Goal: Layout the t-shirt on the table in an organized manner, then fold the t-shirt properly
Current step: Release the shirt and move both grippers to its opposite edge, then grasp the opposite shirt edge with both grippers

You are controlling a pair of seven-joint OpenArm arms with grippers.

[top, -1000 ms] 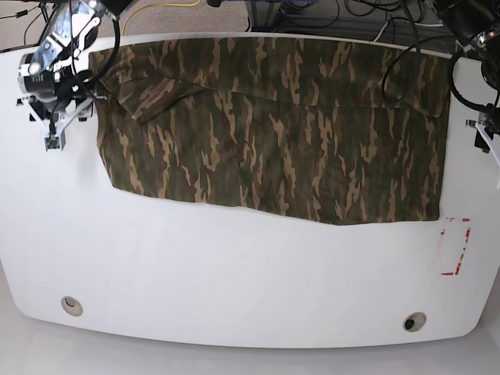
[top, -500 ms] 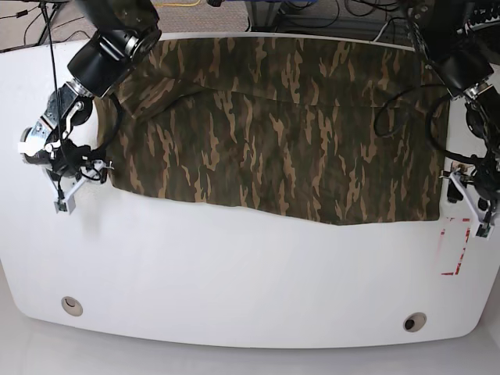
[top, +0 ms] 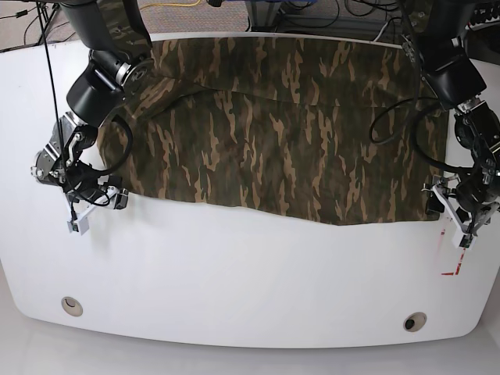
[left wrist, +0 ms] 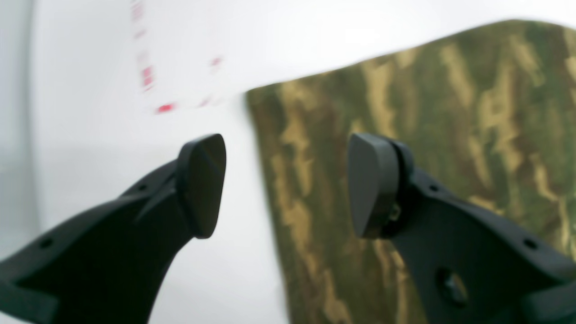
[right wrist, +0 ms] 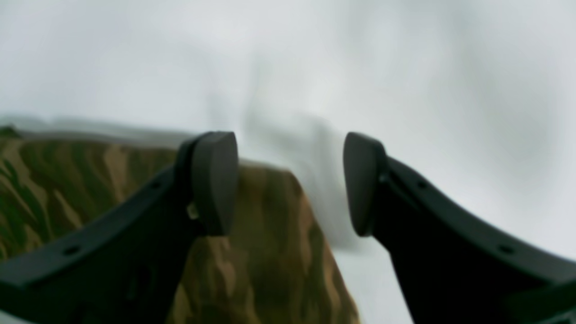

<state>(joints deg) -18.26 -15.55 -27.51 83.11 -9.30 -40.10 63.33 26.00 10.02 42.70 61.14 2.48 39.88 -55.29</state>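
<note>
the t-shirt (top: 281, 133) is lying spread on the surface (top: 234, 273); the left end effector (left wrist: 288, 184) and right end effector (right wrist: 290, 182) are hovering open-jawed over its near corners, gripping nothing.

Left gripper (left wrist: 285, 184) jaws stand apart, straddling the t-shirt (left wrist: 427, 135) edge; table (left wrist: 90, 112) with blurred red mark (left wrist: 164, 108) beyond.

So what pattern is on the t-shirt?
Camouflage: dark olive, brown and tan streaks on the t-shirt. It shows best in the base view.
</note>
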